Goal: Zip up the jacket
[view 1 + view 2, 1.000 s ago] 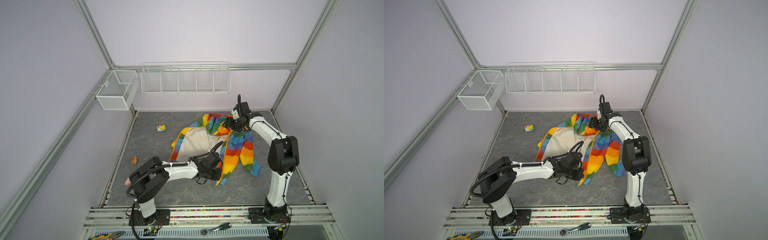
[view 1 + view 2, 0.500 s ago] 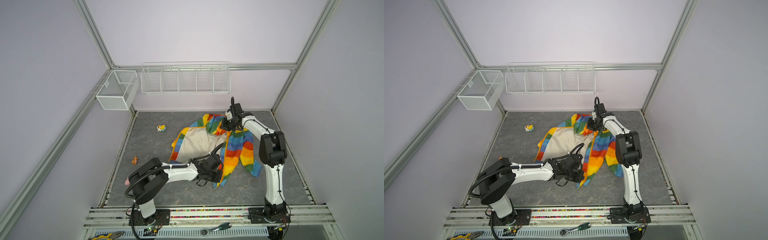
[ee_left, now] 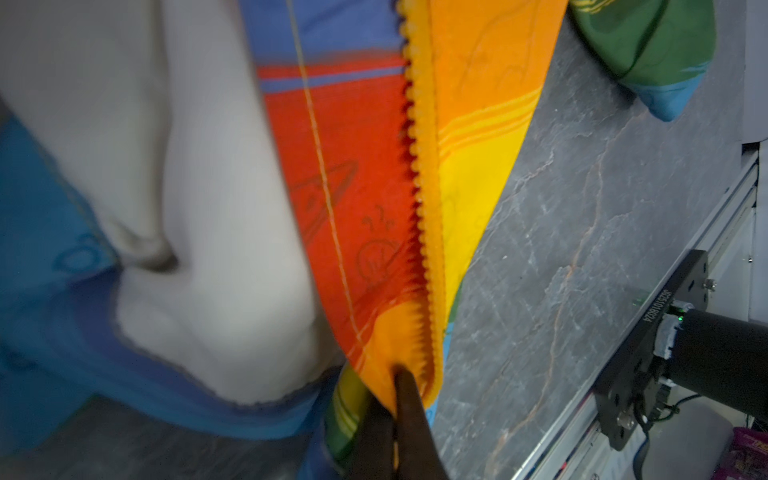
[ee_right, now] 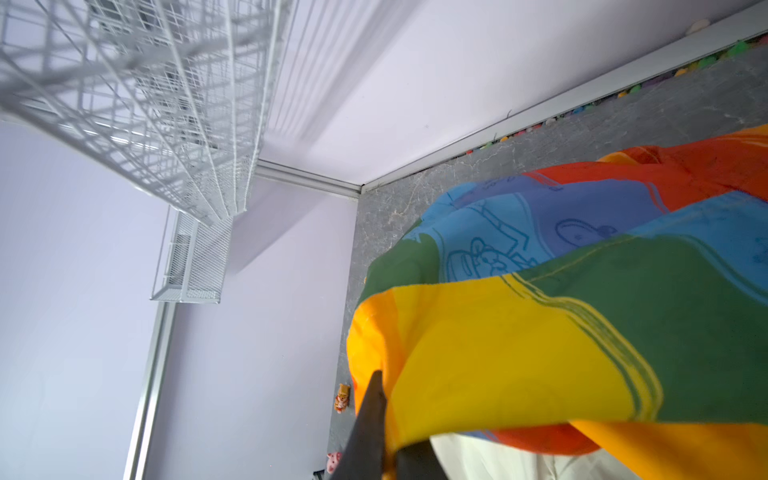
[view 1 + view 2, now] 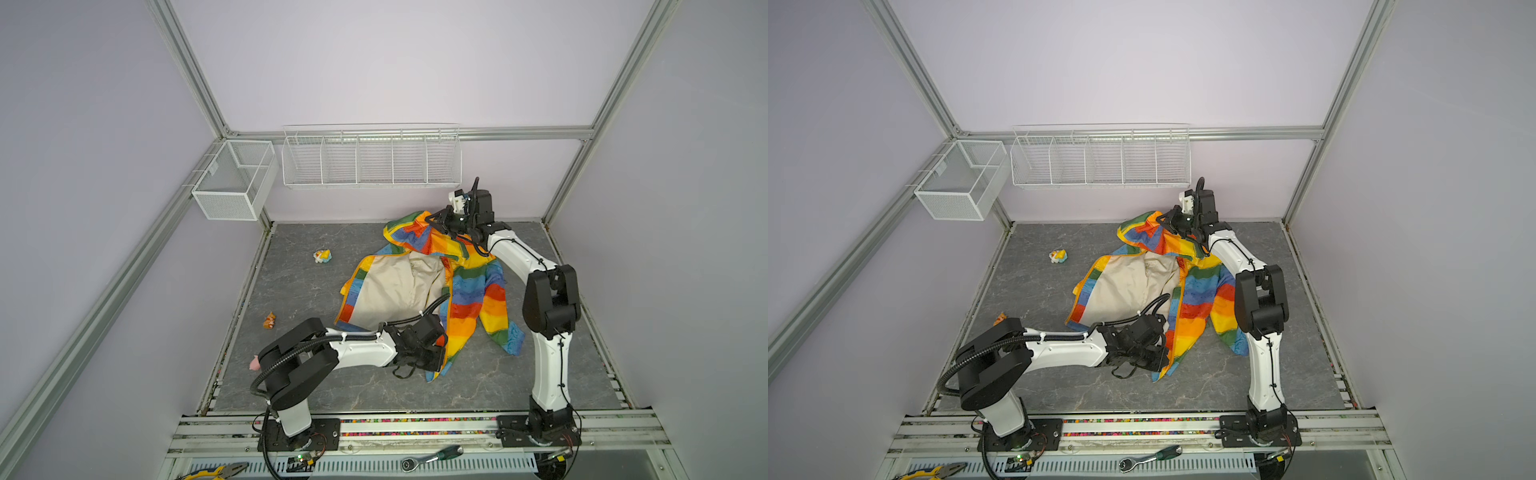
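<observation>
Now, in a top view: left gripper pinches jacket hem, lower centre — right gripper clamps its upper edge, mid-frame.

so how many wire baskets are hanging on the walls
2: a long divided wire basket on the back wall, and a smaller mesh basket on the left side wall near the corner. No other is visible, and nothing blocks the walls in both top views.

Two high front views sharing whole floor, wrist views close on jacket
</observation>
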`<control>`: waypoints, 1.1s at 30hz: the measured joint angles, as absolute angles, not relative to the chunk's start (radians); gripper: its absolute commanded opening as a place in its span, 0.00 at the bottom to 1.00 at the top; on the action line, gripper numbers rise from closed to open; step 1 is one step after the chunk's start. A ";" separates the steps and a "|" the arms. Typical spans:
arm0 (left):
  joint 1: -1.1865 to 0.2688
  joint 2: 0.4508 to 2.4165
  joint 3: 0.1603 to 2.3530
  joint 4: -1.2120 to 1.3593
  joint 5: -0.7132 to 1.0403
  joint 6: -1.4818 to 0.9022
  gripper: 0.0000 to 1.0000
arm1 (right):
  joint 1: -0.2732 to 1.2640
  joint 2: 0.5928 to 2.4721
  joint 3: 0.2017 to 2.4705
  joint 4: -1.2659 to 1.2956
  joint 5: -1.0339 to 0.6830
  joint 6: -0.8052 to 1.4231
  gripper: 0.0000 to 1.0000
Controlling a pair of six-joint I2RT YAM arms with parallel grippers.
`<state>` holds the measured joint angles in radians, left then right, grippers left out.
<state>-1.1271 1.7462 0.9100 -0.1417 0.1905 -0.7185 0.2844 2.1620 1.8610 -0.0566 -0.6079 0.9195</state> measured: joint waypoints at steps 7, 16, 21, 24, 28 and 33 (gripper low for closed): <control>-1.127 1.725 0.879 -0.127 0.180 -0.726 0.00 | 0.292 2.219 1.979 -0.216 -0.571 0.860 0.61; -1.127 1.702 0.854 -0.108 0.179 -0.734 0.00 | 0.298 2.185 1.962 -0.527 -0.421 0.606 0.74; -1.127 1.673 0.832 -0.102 0.170 -0.744 0.00 | 0.295 1.987 1.785 -0.615 -0.289 0.466 0.70; -1.127 1.663 0.825 -0.102 0.165 -0.749 0.00 | 0.289 1.841 1.652 -0.622 -0.212 0.408 0.64; -1.127 1.654 0.815 -0.101 0.159 -0.751 0.00 | 0.260 1.753 1.518 -0.619 -0.109 0.366 0.65; -1.127 1.645 0.811 -0.101 0.157 -0.752 0.00 | 0.206 1.816 1.431 -0.616 -0.091 0.364 0.66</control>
